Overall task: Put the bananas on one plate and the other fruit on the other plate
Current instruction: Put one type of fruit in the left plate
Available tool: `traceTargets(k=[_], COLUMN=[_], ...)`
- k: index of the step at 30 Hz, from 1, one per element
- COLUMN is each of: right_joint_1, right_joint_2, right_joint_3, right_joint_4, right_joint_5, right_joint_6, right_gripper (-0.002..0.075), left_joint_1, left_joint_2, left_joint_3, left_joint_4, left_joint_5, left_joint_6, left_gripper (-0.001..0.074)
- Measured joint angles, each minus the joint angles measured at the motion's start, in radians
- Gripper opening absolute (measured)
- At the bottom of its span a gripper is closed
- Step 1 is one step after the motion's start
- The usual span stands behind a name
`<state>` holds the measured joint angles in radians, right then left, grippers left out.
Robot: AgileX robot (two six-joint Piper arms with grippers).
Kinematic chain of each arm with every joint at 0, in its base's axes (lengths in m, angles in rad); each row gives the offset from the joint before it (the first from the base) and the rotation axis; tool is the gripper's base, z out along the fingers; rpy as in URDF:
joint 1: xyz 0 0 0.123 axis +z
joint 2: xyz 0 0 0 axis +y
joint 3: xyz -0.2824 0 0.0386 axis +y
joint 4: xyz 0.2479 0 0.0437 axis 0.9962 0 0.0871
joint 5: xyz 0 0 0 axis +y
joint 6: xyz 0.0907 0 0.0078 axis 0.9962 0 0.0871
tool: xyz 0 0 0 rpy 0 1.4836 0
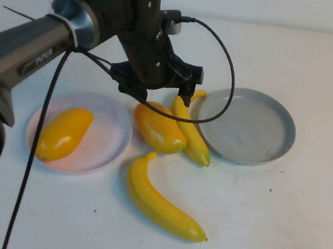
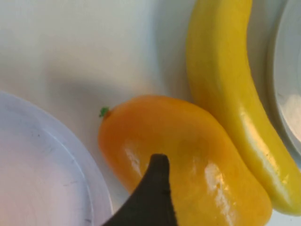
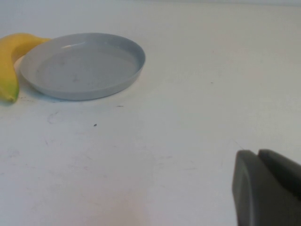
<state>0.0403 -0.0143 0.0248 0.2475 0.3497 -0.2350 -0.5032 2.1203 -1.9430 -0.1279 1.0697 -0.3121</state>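
- High view: left hand [image 1: 177,92] hovers above the mango [image 1: 159,126] lying on the table [image 1: 279,210] between the pink plate [image 1: 110,144] and grey-blue plate [image 1: 281,132]; fingers spread wide open.
- A second mango [image 1: 63,133] rests on the pink plate.
- One banana [image 1: 192,128] touches the table mango; another banana [image 1: 161,200] lies nearer the robot.
- Left wrist view alone shows one dark fingertip [image 2: 153,197] over the mango.
- Right wrist view: right hand [image 3: 268,188] low over bare table, fingers together, empty.

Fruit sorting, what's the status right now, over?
Left tool above the loose mango, holding nothing; right tool parked off to the side. One mango on pink plate; grey plate bare. Both bananas on table; one touches the loose mango.
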Motion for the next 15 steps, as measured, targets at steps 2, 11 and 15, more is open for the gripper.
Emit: traceTargets(k=[2, 11, 15], right_joint_1=[0.0, 0.0, 0.0], right_joint_2=[0.0, 0.0, 0.0], right_joint_3=[0.0, 0.0, 0.0], right_joint_4=[0.0, 0.0, 0.0], right_joint_5=[0.0, 0.0, 0.0], right_joint_6=[0.0, 0.0, 0.0], right_gripper=[-0.0017, -0.0017, -0.0017], left_joint_1=[0.0, 0.0, 0.0], left_joint_2=[0.028, 0.081, 0.096], left_joint_3=[-0.027, -0.037, -0.039], left_joint_4=[0.0, 0.056, 0.056], left_joint_5=[0.026, 0.092, 0.073], left_joint_6=[-0.022, -0.066, -0.066], left_gripper=[0.0668, 0.0669, 0.0669])
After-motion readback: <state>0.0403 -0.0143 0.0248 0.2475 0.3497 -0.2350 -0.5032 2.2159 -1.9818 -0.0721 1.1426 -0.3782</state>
